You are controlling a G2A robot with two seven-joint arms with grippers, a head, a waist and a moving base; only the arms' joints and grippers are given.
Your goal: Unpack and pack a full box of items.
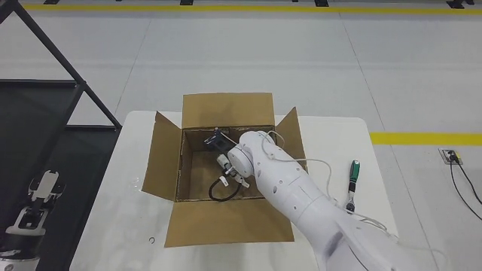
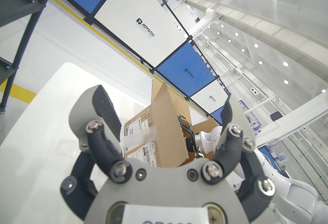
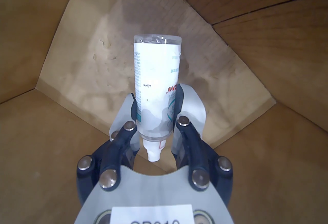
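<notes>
An open cardboard box point(image 1: 226, 110) stands on the white table point(image 1: 120, 218), all flaps folded outward. My right gripper point(image 1: 224, 159) is down inside the box. In the right wrist view it point(image 3: 156, 96) is shut on a white tube point(image 3: 156, 63) with a clear end, gripped near its cap and pointing at the box floor point(image 3: 107, 60). A black looped cable point(image 1: 220, 190) hangs from my right wrist. My left gripper point(image 1: 44, 188) hangs off the table's left side, open and with nothing in it point(image 2: 165, 101).
A green-handled screwdriver point(image 1: 352, 179) lies on the table right of the box. A small clear object point(image 1: 152, 241) sits near the front left. A dark metal frame point(image 1: 53, 68) stands left of the table. The left wrist view shows the box point(image 2: 164, 130) from outside.
</notes>
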